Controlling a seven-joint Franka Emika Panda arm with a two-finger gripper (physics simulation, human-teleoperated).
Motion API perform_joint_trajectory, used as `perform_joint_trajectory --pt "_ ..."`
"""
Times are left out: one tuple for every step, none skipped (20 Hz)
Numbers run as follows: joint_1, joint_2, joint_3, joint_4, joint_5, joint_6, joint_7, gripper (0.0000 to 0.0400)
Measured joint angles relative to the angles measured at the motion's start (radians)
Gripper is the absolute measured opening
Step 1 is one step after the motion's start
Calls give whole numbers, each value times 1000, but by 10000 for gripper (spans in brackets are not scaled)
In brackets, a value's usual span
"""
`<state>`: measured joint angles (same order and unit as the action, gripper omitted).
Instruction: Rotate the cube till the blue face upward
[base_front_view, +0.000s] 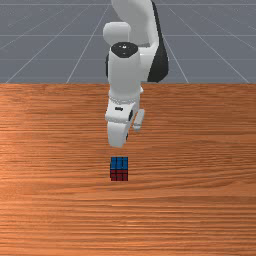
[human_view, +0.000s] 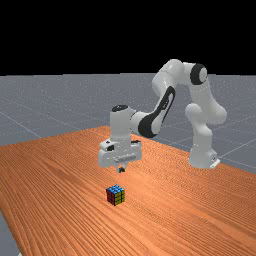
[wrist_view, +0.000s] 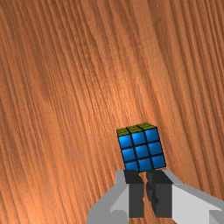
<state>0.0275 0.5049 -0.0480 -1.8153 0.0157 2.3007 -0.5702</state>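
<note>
Two jaws point down, open by a slim gap, with bare wood visible between them in the wrist view and nothing held. The cube (wrist_view: 142, 151) lies just past their tips there, turned a little askew to them. In the far view it sits below the jaws, with air between and no touch.

The cube rests flat on the counter (human_view: 60, 175), its blue face up. In the front view its red side faces the camera; in the far view red shows on the left side and yellow on the right. The wrist view shows a narrow yellow strip along the cube's edge farthest from the jaws.

Around it spreads the orange-brown grain of the counter. The white and grey arm (human_view: 165, 82) reaches across from the far view's right and bends down over the cube. Beyond the counter lies a grey floor (base_front_view: 40, 50) crossed by pale lines.
</note>
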Motion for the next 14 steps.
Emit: perform_joint_trajectory --pt "7 5 -8 8 2 -8 38 19" --pt "14 8 -15 15 5 -15 77 12" --pt "21 11 -22 21 7 -21 115 7" --pt "28 13 -30 25 10 -27 153 4" --pt "35 15 -37 30 13 -32 191 3" --pt "42 17 -44 34 16 -38 228 2" --pt "48 19 -51 37 19 -44 266 1" --pt "55 21 -58 41 22 -49 303 1" --pt "61 24 -65 45 26 -55 340 0" --pt "67 26 -72 49 29 -61 377 0" --pt "73 28 -79 52 33 -67 414 0" --pt "79 30 -86 57 37 -73 451 0" --pt "85 33 -92 61 41 -79 487 0" --pt "91 35 -99 65 45 -85 524 0"
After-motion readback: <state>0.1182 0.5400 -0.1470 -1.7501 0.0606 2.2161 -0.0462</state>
